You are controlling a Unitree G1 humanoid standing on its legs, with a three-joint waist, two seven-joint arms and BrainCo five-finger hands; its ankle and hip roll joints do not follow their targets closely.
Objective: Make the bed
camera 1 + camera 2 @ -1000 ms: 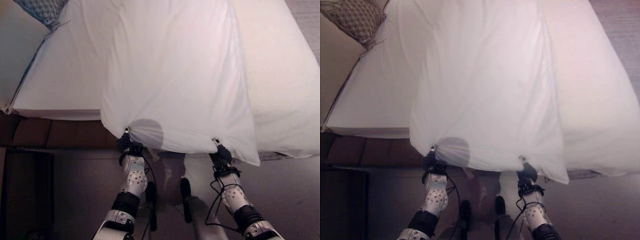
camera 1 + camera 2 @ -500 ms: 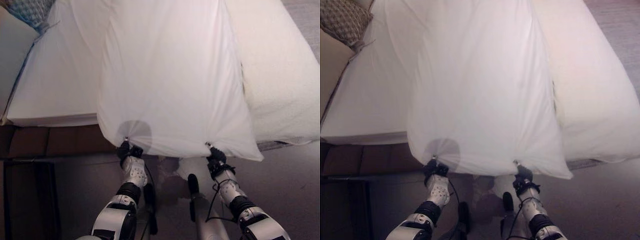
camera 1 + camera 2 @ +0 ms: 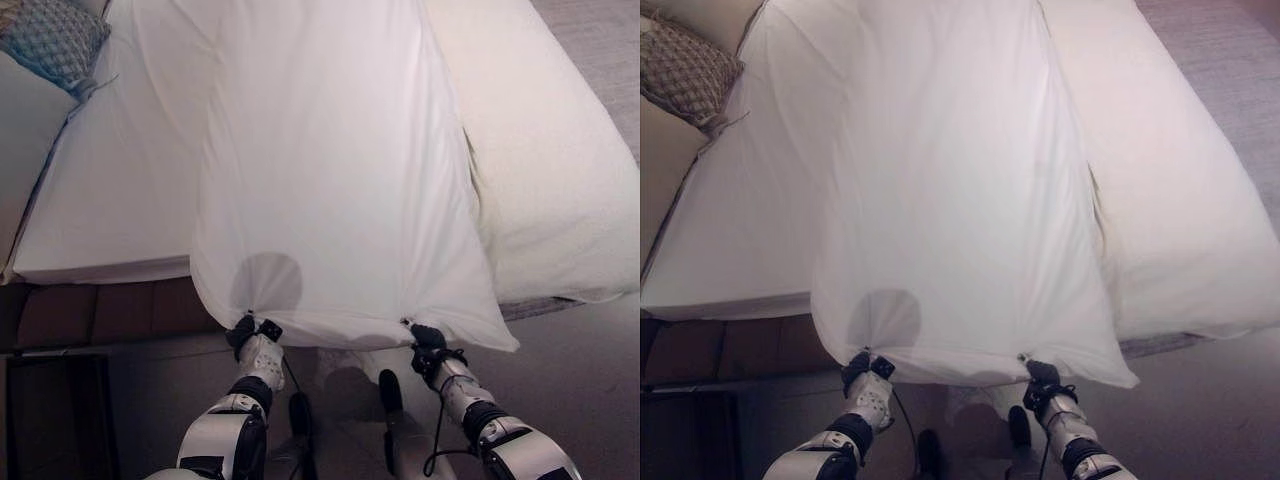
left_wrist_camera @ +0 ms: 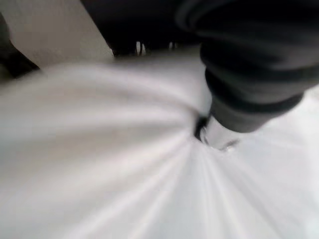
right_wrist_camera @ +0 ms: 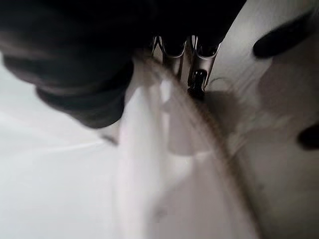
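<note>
A white sheet [image 3: 330, 170] is stretched taut over the bed, its near edge hanging past the foot of the mattress. My left hand [image 3: 250, 335] is shut on the sheet's near left corner, and my right hand [image 3: 425, 340] is shut on the near edge, well in from the right corner. The cloth gathers into folds at each grip; the left wrist view shows the sheet [image 4: 124, 164] bunched at my left hand [image 4: 219, 134], and the right wrist view shows the sheet [image 5: 164, 149] pinched under my fingers [image 5: 197, 67]. Both hands hold the edge below the mattress line, just above the floor.
The white mattress [image 3: 110, 190] lies bare at the left, with a thicker white duvet [image 3: 540, 170] at the right. A patterned grey cushion [image 3: 55, 45] sits at the far left corner. Brown bed-base panels [image 3: 100, 310] show under the mattress. Grey floor [image 3: 590, 360] runs along the foot.
Both hands have drawn the sheet's near edge back toward me and lower. The view has shifted, showing more of the bed's far end.
</note>
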